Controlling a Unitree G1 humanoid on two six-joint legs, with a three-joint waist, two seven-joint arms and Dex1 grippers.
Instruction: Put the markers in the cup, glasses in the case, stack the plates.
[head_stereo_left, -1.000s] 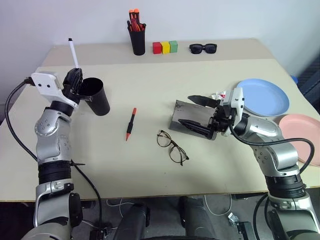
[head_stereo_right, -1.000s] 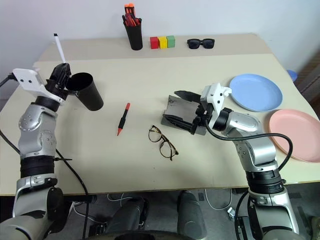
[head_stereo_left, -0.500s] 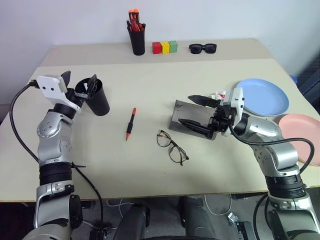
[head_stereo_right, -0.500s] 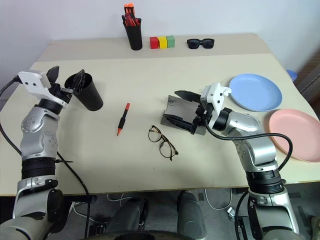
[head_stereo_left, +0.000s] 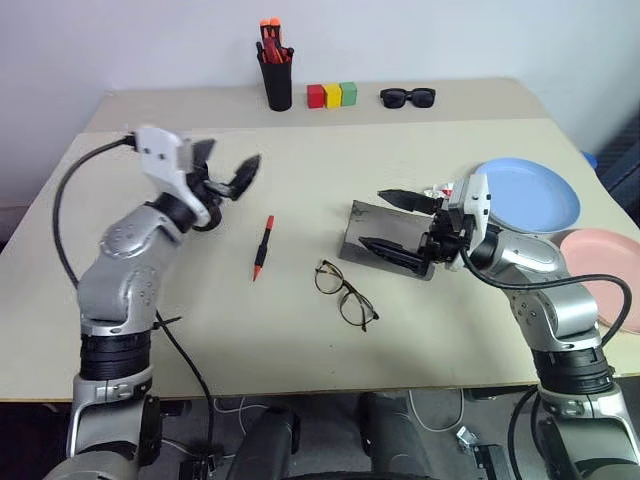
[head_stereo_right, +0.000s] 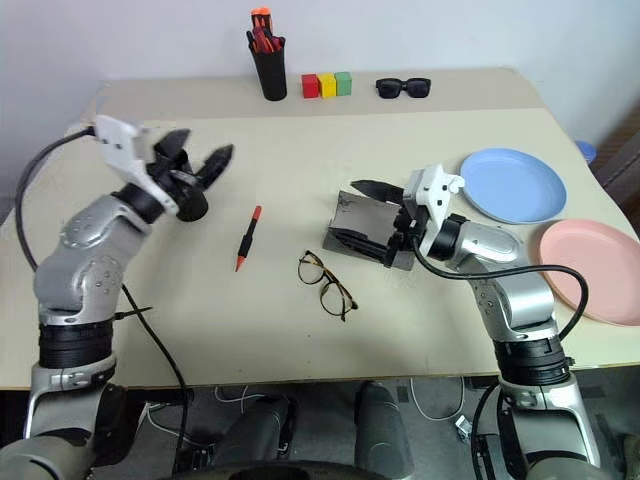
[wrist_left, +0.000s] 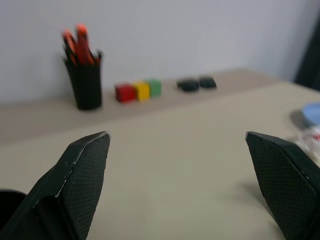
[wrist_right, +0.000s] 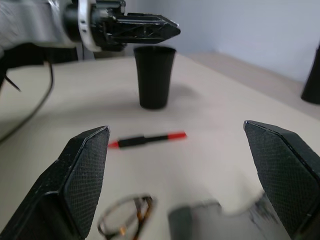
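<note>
The black cup (wrist_right: 154, 75) stands upright at the table's left, mostly covered in the eye views by my left hand. Just above and to the right of the cup, my left gripper (head_stereo_left: 228, 158) is open and empty. A red marker (head_stereo_left: 262, 245) with a black middle lies on the table between the cup and the glasses (head_stereo_left: 343, 294). The grey case (head_stereo_left: 390, 238) lies open right of centre. My right gripper (head_stereo_left: 370, 218) hangs open over the case, holding nothing. At the right edge are the blue plate (head_stereo_left: 530, 193) and the pink plate (head_stereo_left: 600, 255), side by side.
Along the back stand a black pen holder (head_stereo_left: 275, 75) of orange-capped markers, three coloured blocks (head_stereo_left: 331, 95) and black sunglasses (head_stereo_left: 407, 97). A crumpled wrapper (head_stereo_left: 437, 190) lies between the case and the blue plate.
A second ago my left gripper held a black-tipped white marker upright over the cup. It then opened, the marker dropped from sight, and the hand swung right. The right arm stayed put.
</note>
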